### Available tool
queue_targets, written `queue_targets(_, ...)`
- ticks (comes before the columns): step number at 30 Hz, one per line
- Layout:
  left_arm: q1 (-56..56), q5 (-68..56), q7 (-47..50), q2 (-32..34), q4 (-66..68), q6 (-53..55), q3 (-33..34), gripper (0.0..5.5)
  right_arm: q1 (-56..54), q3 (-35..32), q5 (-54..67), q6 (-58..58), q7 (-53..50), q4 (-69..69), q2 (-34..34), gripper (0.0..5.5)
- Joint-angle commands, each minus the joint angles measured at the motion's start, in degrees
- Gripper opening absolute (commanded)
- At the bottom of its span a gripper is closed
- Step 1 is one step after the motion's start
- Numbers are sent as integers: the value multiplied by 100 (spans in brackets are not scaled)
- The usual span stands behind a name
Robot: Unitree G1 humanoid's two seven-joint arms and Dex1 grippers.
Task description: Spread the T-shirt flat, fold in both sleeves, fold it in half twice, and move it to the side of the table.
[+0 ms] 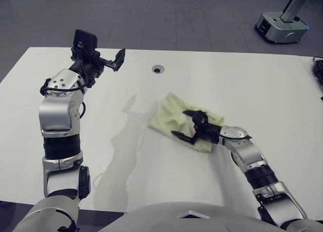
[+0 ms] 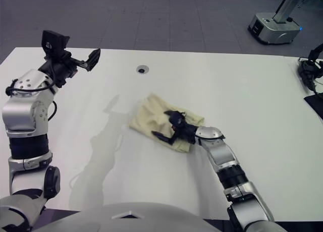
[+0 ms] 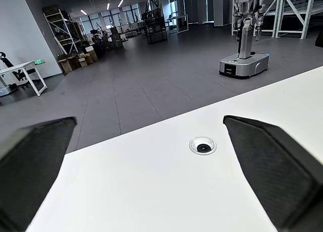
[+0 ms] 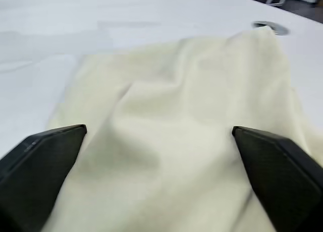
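Fingers (image 4: pixel 45 166) parted on both arms, with the pale yellow T-shirt (image 1: pixel 166 115) lying folded small on the white table (image 1: pixel 242 80).
Taking the round hole (image 1: pixel 158 69) in the tabletop as the mark, the T-shirt sits on the robot's side of it and slightly toward the robot's right, a rumpled, roughly square bundle with a few soft creases. The right gripper (image 1: pixel 179 123) is low over the part of the bundle farthest from the hole. Its two black fingers are spread wide across the cloth and nothing is pinched between them. The left gripper (image 3: pixel 150 120) is lifted above the table well to the left of the hole and faces toward it, released and holding nothing. Beyond the hole, past the table's far edge, a grey wheeled base (image 1: pixel 280 27) stands on the dark floor.
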Motion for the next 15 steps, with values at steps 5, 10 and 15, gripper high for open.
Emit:
queue_targets(5, 1421, -41, 838, -680, -1514, 659, 37, 540, 1478, -2407, 286, 813, -2971, 2387, -139, 537)
queue_targets(10, 1760, 27, 1289, -1074, -1824, 794, -68, 540, 1092, -2381, 147, 757, -2962, 2529, -221, 537)
queue_targets(15, 1774, 146, 1592, -1120, -1905, 804, 10, 540, 621, -2586, 230, 1222, -3283, 548, -607, 537)
